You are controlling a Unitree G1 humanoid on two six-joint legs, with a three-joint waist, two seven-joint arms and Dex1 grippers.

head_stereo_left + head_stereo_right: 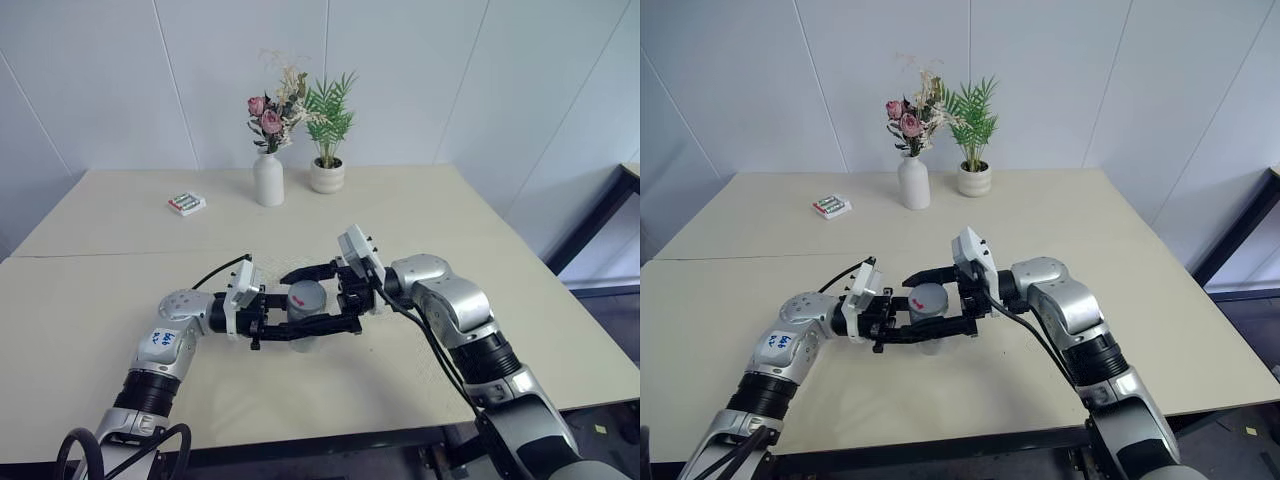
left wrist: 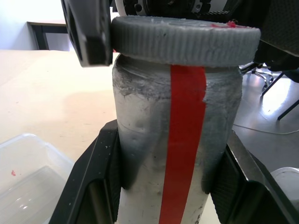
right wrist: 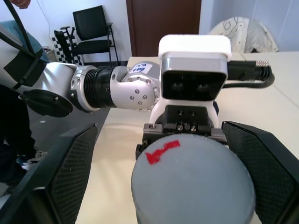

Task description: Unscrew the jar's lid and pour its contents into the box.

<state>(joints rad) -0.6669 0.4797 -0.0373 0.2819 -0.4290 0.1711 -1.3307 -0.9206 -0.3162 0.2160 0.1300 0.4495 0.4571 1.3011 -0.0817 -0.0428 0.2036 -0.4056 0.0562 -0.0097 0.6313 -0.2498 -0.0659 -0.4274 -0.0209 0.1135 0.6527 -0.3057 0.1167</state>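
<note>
Left tool clamped shut, right tool spread wide

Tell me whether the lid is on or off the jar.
On. The grey lid sits atop the upright jar, which the left gripper clamps; the right gripper's fingers stand apart beside it.

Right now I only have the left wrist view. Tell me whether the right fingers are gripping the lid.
Observer: No. The right wrist view shows the right gripper with its fingers spread, a gap on the left side of the lid.
Operator: Report what stands beyond the jar.
Observer: Past the jar, at the table's far side, stand a white vase of flowers, a plant pot and a small packet, all well clear of both arms.
</note>
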